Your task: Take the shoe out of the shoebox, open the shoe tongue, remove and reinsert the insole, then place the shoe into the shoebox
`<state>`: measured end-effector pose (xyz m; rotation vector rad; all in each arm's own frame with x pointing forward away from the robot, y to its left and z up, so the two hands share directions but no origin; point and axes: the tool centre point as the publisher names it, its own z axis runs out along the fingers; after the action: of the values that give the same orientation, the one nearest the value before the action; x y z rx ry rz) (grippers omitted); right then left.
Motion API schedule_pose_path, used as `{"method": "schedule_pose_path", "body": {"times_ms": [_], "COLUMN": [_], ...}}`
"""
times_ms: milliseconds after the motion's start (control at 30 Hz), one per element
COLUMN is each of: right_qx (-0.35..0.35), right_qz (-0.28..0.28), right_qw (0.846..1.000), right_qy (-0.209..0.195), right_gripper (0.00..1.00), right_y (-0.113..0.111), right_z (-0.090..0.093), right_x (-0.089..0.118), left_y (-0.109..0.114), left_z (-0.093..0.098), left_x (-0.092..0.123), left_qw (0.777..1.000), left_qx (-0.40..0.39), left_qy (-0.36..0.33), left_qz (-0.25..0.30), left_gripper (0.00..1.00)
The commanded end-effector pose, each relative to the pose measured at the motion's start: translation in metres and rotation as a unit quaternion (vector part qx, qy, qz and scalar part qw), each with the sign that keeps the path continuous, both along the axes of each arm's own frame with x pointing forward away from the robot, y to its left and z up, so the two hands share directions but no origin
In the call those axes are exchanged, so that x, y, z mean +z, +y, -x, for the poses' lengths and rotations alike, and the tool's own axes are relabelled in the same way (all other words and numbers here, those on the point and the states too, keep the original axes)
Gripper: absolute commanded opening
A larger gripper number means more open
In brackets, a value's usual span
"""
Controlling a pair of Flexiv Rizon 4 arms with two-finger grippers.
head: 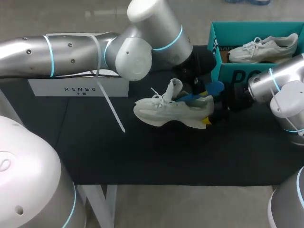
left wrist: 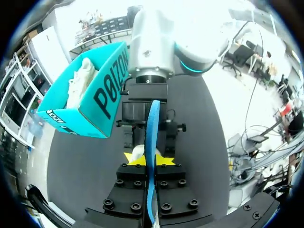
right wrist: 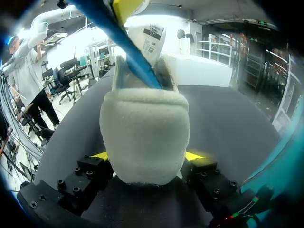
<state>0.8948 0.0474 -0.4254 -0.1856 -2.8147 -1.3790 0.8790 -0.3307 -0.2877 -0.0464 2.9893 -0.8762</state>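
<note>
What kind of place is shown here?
Probably a robotics lab bench: the left arm and right arm are at a dark table, with a white shoe near a teal shoebox.

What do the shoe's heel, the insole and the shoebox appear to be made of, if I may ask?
Shoe heel: seemingly soft, matte white fabric, fuzzy texture. Insole: likely thin blue foam, smooth, slightly curved edge. Shoebox: probably teal cardboard, flat printed walls.
</note>
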Motion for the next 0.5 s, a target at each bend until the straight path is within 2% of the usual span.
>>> {"method": "schedule_pose_path", "body": {"times_ms": [33,267,467,500], "right_qx": [0.000,0.000,0.000,0.000], "right_qz": [0.000,0.000,0.000,0.000], "right_qw": [1.000,1.000,1.000,1.000], "right_qy": [0.000,0.000,0.000,0.000], "right_gripper": [0.00,0.00,0.00,0.00], "right_y": [0.001,0.001,0.001,0.001], "right_z": [-0.002,-0.002,-0.002,-0.002], "right_x": [-0.005,-0.005,-0.005,-0.005], "left_y": [0.008,0.024,0.026,0.026], "left_z": [-0.007,0.003,0.009,0.009], "left_x": [0.012,0.064,0.113,0.113], "left_qw": [0.999,0.990,0.982,0.982], "left_qx": [-0.021,-0.063,-0.109,-0.109], "left_qy": [0.028,0.066,0.097,0.097], "left_qz": [0.038,0.104,0.120,0.120], "left_gripper": [0.00,0.00,0.00,0.00]}}
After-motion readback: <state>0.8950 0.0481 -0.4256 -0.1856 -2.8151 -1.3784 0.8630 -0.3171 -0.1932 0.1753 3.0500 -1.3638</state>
